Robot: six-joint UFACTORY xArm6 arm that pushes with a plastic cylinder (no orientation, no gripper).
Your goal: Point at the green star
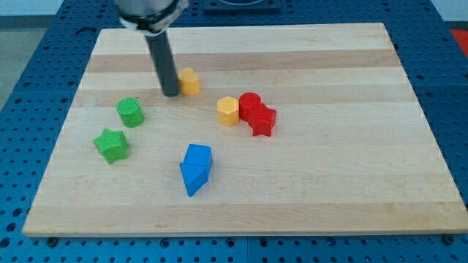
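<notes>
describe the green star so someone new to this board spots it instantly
Start on the wooden board and go to its left side at mid-height, where two green blocks sit. The green star is the lower one, nearer the view's bottom-left. Its pointed outline sets it apart from the round green cylinder just above it.

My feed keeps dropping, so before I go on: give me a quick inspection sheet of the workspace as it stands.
Surface: wooden board, flat, on a blue perforated bench.
Job's things: green star near the view's left, untouched; my tip is up and to the right of it, beside the yellow block.
Clutter: green cylinder; yellow hexagon touching two red blocks; two blue blocks together.
Grippers: none fitted, rod only.
Cables: nothing seen.
Surroundings: the bench shows, with some grey beyond it.
</notes>
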